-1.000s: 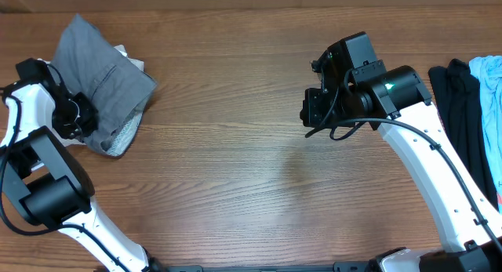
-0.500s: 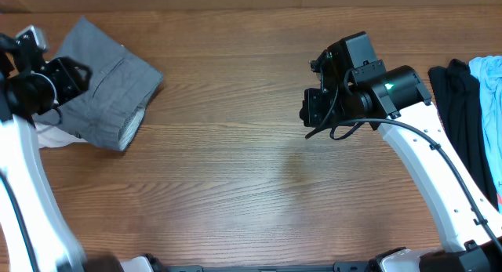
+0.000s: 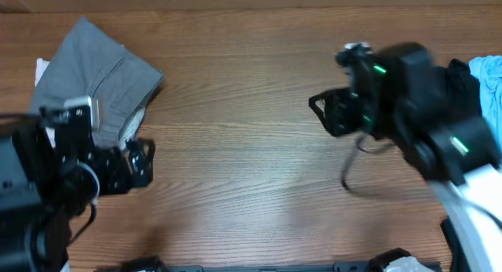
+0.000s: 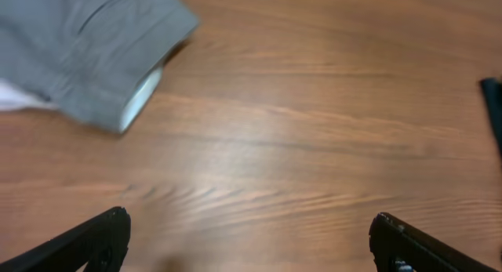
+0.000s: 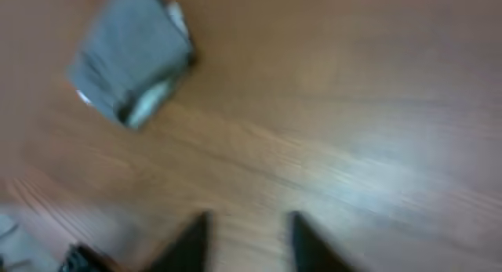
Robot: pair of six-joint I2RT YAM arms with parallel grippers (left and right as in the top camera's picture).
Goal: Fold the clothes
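Note:
The grey shorts (image 3: pixel 94 76) lie folded into a compact bundle at the table's far left, pale lining showing at one open end. They also show in the left wrist view (image 4: pixel 78 45) and, blurred, in the right wrist view (image 5: pixel 133 56). My left gripper (image 3: pixel 143 164) hovers in front of the bundle, clear of it. Its jaws (image 4: pixel 249 223) are open wide over bare wood. My right gripper (image 3: pixel 325 114) is far off at the right. It is open too, its fingers (image 5: pixel 249 219) apart with nothing between them.
A white cloth (image 3: pixel 41 68) peeks out from under the shorts' left edge. Black (image 3: pixel 463 72) and light blue (image 3: pixel 488 72) garments lie at the right edge, partly behind the right arm. Bare wooden tabletop (image 3: pixel 251 186) spans the middle.
The left gripper has let go of the shorts, opened wide and swung back toward the front of the table. The right arm has shifted rightward and its jaws have opened.

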